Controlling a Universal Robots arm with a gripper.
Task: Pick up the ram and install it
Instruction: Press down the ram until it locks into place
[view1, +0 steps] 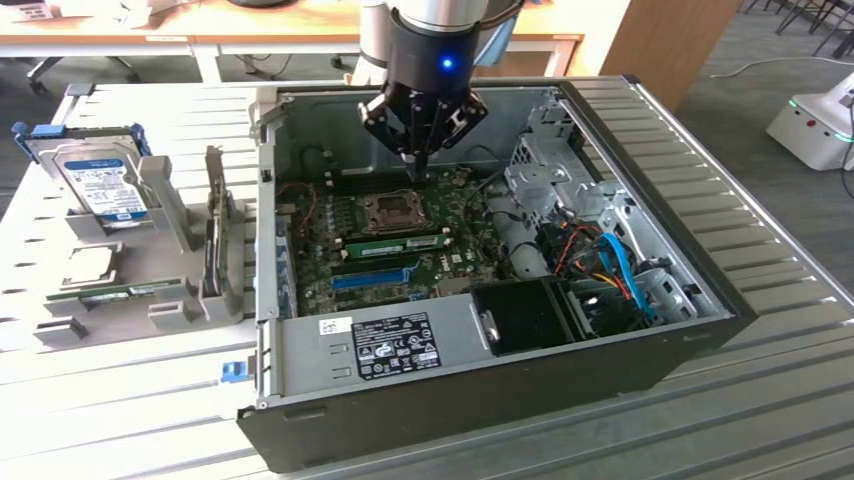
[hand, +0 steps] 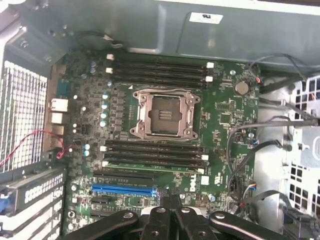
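Exterior view: the ram (view1: 394, 243), one thin, flat green circuit-board stick, sits on edge in a black memory slot, between the square metal processor socket (view1: 396, 210) and one long blue plastic slot (view1: 368, 278). The gripper (view1: 416, 172) hangs above the socket's far side, apart from the ram, its black jaws pressed together on nothing. In the wrist view the ram (hand: 155, 166) lies beyond the gripper (hand: 170, 207). One open grey metal computer case (view1: 694, 330) rests on a slatted table (view1: 774, 180). One silver hard drive (view1: 107, 185) stands beside it.
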